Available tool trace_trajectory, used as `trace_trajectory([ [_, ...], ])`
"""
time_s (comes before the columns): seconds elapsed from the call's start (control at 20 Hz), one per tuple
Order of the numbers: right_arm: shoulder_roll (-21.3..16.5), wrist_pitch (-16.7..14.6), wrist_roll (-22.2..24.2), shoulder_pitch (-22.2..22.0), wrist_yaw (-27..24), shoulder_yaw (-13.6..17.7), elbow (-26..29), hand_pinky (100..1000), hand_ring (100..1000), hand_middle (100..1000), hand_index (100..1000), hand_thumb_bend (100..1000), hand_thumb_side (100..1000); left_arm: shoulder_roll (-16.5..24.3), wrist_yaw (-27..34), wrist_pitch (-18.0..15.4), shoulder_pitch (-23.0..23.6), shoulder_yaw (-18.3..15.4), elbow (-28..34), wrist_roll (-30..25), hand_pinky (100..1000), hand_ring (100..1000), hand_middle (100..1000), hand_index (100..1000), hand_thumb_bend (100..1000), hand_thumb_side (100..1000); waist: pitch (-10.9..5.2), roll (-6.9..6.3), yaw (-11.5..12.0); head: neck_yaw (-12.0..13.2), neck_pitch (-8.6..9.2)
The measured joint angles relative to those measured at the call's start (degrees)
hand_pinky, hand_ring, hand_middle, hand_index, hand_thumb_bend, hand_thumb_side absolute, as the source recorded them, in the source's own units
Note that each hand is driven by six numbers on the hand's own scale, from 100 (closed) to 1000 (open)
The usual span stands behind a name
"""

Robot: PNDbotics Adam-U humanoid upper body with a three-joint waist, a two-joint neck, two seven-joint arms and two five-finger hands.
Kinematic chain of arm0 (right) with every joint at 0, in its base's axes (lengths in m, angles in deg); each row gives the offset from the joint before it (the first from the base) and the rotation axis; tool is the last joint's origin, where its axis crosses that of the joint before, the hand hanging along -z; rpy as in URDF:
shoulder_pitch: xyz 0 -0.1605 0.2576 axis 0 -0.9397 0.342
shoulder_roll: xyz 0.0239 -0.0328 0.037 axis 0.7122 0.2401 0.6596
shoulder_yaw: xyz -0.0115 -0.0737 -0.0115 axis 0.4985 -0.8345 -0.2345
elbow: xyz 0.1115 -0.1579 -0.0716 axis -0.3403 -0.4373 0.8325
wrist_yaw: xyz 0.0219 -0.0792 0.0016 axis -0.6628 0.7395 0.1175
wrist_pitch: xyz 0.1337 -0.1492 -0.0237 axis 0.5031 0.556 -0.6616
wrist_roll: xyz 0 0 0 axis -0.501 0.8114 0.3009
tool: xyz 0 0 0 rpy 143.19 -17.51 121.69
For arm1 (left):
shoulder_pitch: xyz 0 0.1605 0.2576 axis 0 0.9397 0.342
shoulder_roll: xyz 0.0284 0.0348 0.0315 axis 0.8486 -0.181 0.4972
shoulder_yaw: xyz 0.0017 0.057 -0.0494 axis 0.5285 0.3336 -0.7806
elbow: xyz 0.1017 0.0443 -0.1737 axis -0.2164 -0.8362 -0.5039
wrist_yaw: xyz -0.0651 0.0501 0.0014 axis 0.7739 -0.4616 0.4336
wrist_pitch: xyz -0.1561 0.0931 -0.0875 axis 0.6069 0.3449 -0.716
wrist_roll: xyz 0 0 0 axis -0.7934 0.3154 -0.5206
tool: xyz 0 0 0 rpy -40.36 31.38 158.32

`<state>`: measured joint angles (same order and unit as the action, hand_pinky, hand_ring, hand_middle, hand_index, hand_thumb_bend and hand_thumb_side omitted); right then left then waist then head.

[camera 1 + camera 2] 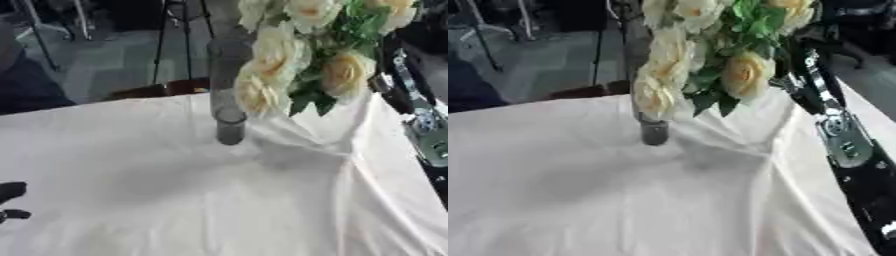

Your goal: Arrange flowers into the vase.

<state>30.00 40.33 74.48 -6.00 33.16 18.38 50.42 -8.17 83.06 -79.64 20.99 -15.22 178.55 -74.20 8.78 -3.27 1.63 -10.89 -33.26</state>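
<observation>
A tall clear glass vase [228, 100] stands upright on the white tablecloth [175, 190], near the far middle of the table. A bouquet of cream-yellow roses with green leaves [315, 55] hangs in the air just right of the vase's mouth, its blooms overlapping the upper glass. My right arm [842, 145] rises along the right edge to the bouquet. My right hand [796, 75] is shut on the stems and sits in view just right of the blooms. Only the dark fingertips of my left hand [10, 192] show at the lower left edge, relaxed and holding nothing.
The cloth is rucked into folds [350, 155] right of the vase. A brown chair back [162, 90] stands beyond the table's far edge. Tripod legs [162, 45] stand on the grey floor behind.
</observation>
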Motion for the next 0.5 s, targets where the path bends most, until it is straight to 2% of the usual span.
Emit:
trace_trajectory([
  [0.25, -0.93, 1.27, -1.28, 2.2, -1.3, 0.55, 0.05, 100, 100, 100, 100, 380, 1000, 0.0, 0.0, 0.06, 0.16, 0.0, 0.0, 0.07, 532, 755, 669, 657, 359, 1000, -0.11, 0.0, 0.18, 0.03, -0.01],
  [0.3, -0.94, 1.36, -1.37, 2.24, -1.51, 0.59, 0.05, 100, 100, 100, 100, 351, 1000, 0.0, 0.0, 0.07, 0.16, 0.0, 0.0, 0.08, 532, 755, 669, 657, 361, 1000, -0.11, 0.0, 0.18, 0.04, -0.01],
  [0.5, -1.14, 3.01, -1.74, 4.82, -2.97, 0.63, -0.59, 100, 100, 100, 100, 337, 1000, 0.0, 0.0, 0.07, 0.28, 0.0, 0.0, 0.08, 532, 754, 668, 656, 362, 1000, -0.33, 0.21, 0.25, 0.1, -0.03],
])
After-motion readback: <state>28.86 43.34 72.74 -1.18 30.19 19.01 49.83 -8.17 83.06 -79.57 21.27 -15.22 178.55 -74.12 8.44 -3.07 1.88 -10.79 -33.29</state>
